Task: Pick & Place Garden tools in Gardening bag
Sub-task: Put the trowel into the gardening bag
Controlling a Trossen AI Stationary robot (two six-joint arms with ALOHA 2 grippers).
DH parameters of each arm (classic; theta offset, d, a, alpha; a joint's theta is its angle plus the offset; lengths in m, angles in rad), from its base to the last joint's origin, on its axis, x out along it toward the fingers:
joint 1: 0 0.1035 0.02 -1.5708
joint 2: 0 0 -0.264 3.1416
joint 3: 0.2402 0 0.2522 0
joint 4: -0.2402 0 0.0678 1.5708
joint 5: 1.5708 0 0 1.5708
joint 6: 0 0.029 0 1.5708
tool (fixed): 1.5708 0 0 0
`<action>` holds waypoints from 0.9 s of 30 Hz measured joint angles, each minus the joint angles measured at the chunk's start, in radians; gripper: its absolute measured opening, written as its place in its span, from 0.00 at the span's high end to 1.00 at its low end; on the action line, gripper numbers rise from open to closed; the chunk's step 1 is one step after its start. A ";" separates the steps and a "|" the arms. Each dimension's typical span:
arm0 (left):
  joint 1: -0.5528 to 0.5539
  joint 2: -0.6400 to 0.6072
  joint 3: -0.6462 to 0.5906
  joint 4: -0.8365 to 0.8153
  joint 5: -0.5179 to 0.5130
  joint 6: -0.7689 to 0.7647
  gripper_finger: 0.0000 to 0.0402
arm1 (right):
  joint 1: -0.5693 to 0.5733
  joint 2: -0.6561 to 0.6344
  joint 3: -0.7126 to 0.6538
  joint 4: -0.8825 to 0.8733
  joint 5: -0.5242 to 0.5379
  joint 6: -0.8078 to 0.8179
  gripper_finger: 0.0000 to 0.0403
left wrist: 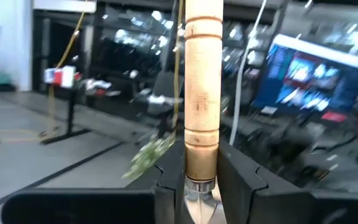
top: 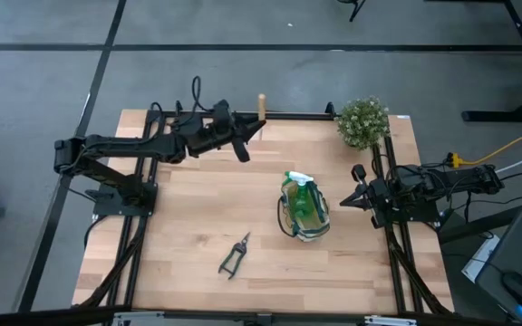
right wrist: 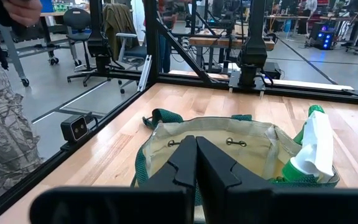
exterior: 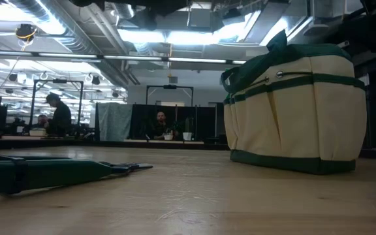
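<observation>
My left gripper (top: 246,133) is at the table's far middle, lifted, and shut on the trowel with the wooden handle (top: 261,103). The beige gardening bag with green trim (top: 304,210) stands right of centre, and the green spray bottle with a white nozzle (top: 299,186) is inside it. The bag also shows in the low view (exterior: 299,111). The green-handled pruning shears (top: 234,255) lie flat on the table near the front. My right gripper (top: 344,201) is shut and empty just right of the bag, pointing at it (right wrist: 196,158). My left gripper (left wrist: 201,186) pinches the trowel between its two fingers at the lower end of the wooden handle (left wrist: 201,158), just above the metal neck (left wrist: 197,199). The handle sticks out past the fingertips (left wrist: 241,180). The trowel is lifted clear of the table.
A bushy potted plant (top: 362,122) stands at the far right corner. A black frame rail (top: 297,115) runs along the table's far edge. Bare wood lies between the shears and the bag. People show in the room beyond the table (exterior: 61,114).
</observation>
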 joint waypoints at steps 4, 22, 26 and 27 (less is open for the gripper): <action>-0.006 0.000 0.000 0.078 0.007 -0.028 0.84 | 0.000 0.000 0.000 0.000 0.000 0.000 0.97; -0.053 0.009 0.000 0.240 0.064 -0.211 0.84 | 0.000 0.000 0.000 0.000 0.000 0.000 0.97; -0.086 0.018 -0.001 0.266 0.060 -0.212 0.84 | 0.000 0.000 0.000 0.000 0.000 0.000 0.97; -0.092 0.020 -0.001 0.265 0.058 -0.212 0.84 | 0.000 0.000 0.000 0.000 0.000 0.000 0.97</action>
